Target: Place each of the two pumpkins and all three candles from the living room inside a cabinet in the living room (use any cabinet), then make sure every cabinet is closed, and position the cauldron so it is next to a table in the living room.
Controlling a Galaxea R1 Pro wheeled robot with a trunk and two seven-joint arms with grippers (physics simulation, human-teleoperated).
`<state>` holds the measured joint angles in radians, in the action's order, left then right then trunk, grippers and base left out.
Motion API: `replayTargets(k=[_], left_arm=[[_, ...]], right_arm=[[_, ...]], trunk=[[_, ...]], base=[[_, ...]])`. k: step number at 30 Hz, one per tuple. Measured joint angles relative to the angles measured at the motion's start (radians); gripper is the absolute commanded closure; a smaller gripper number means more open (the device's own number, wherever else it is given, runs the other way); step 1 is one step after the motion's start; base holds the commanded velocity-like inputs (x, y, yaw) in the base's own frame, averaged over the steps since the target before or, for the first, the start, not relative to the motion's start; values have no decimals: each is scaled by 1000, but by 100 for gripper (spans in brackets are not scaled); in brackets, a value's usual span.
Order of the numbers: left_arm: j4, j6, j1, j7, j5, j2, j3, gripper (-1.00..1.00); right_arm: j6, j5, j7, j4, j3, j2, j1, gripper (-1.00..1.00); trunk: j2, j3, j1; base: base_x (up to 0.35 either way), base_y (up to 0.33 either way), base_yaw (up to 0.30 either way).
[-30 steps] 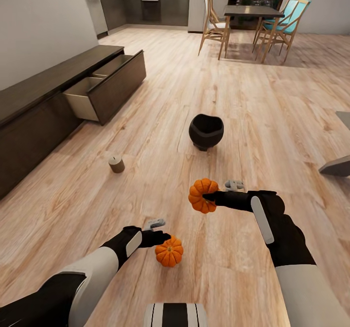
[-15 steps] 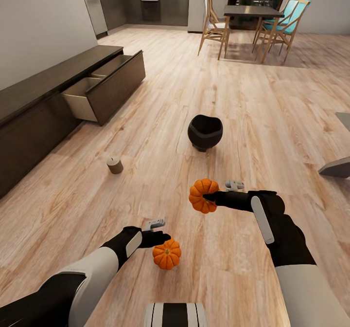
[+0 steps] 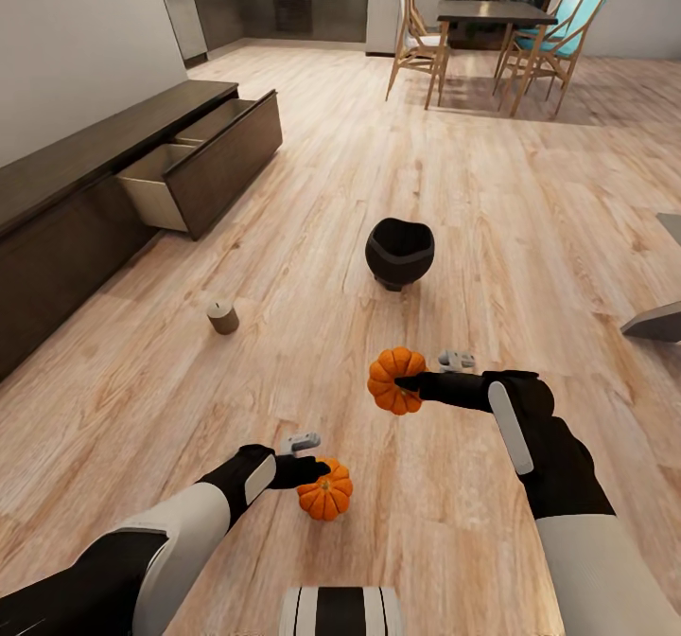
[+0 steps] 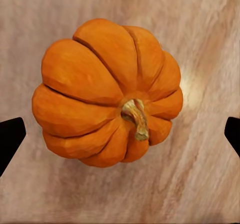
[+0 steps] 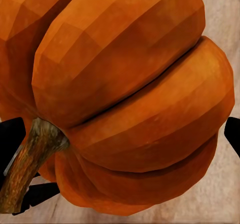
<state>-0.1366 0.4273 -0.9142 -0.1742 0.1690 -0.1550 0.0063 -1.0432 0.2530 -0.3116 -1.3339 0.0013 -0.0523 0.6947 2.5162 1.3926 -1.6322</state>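
- Pumpkins first: your right pincer [image 3: 409, 383] is clamping one pumpkin [image 3: 394, 380] in the air, ready for carrying.
- Your left pincer [image 3: 317, 470] is hanging wide-jawed over the second pumpkin [image 3: 325, 494] on the floor [image 3: 492, 201], lining up a grasp.
- You're keeping the cabinet [image 3: 57, 201] drawer [image 3: 203, 158] open for them.

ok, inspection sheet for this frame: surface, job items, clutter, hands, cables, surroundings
Surface: wood floor.
Job's things: held pumpkin in right hand; floor pumpkin under left hand; one candle and cauldron on floor; cabinet, drawer open.
Clutter: nothing seen.
Hands: left open, fingertips apart; right gripping.
Cables: nothing seen.
Surroundings: dining table, chairs, kitchen units behind.
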Motion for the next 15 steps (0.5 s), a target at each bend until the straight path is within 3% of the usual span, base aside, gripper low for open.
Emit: replayTargets(k=[15], left_arm=[[-1, -1, 0, 22, 0, 0, 3, -100]], right_arm=[[0, 1, 0, 0, 0, 0, 0, 100]], trunk=[[4, 58, -7]], base=[[0, 0, 0]])
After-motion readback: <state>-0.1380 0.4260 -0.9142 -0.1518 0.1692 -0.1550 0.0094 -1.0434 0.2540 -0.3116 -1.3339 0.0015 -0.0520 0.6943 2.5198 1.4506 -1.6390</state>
